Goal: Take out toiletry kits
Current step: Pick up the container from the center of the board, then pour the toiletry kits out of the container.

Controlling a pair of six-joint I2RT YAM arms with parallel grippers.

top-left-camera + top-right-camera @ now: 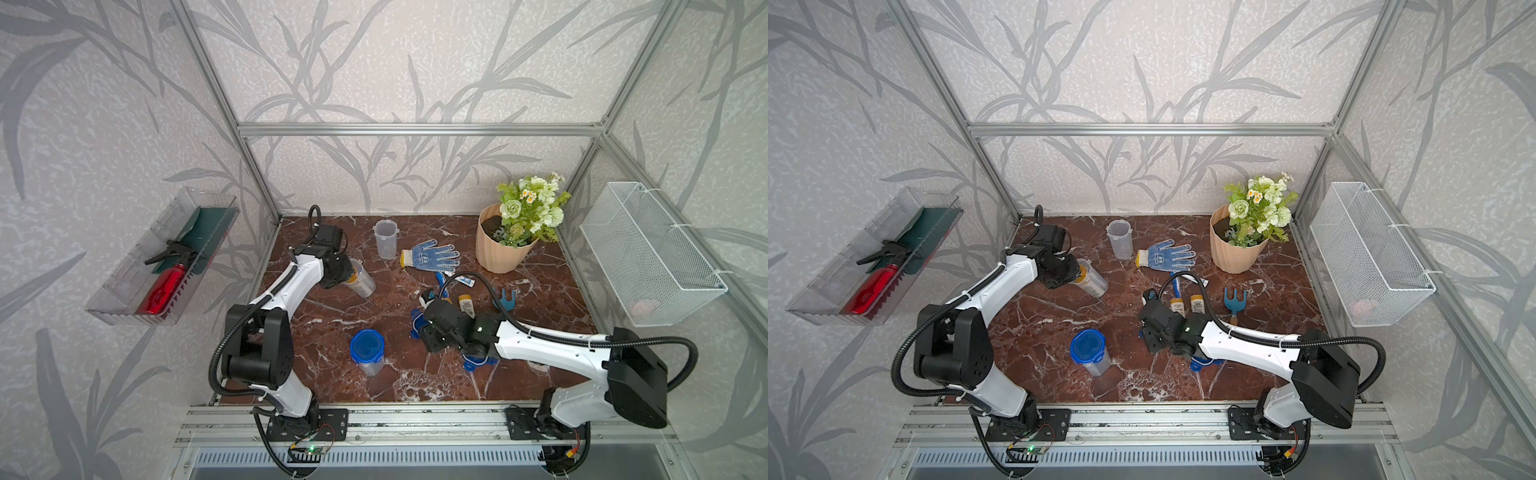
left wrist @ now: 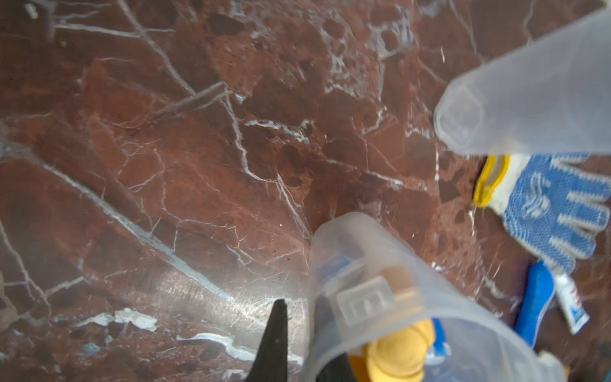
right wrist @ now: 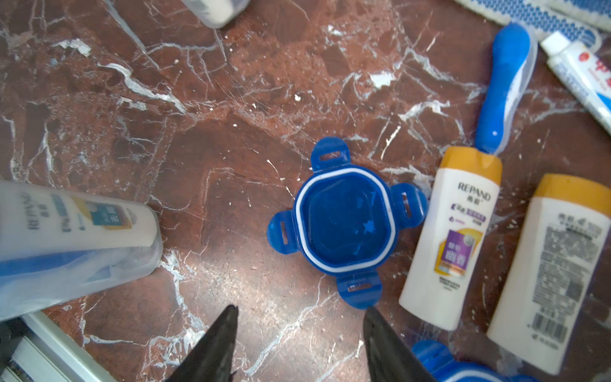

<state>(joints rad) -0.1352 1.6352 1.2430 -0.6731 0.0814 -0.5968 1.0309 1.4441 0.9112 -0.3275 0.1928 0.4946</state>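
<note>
The left pincer (image 1: 348, 275) is clamped on the rim of the tipped cup (image 1: 362, 283). In the left wrist view one black finger (image 2: 274, 334) sits outside the clear wall and the other shows dark just inside it. The cup's long axis runs straight away from this pincer, with the mouth at the fingers and the base pointing off toward the right pincer (image 3: 302, 325). The inner bottle (image 3: 82, 218) lies along the same axis, its gold cap (image 2: 396, 357) at the mouth beside the fingers. The inner toothbrush (image 3: 59, 263) lies alongside it.

The right pincer hangs over the marble table (image 1: 332, 316) with its fingers spread and nothing between them. Just ahead of its tips a blue lid (image 3: 347, 215) lies flat, seal side up.

To this pincer's right, just beside that lid, the near bottle (image 3: 453, 238) and the far bottle (image 3: 549, 274) lie side by side. Their long axes are parallel and their gold caps point ahead, away from the pincer.

Beyond the near bottle's cap the loose toothbrush (image 3: 506, 92) continues roughly the same line. The toothpaste tube (image 3: 582, 79) lies slanted beside it, its white cap at the far end.

A spare lid (image 1: 478, 362) lies under this pincer's arm. A lidded cup (image 1: 366, 351) stands upright to its left, well apart. An empty cup (image 1: 385, 239) stands upright beyond the left pincer
</note>
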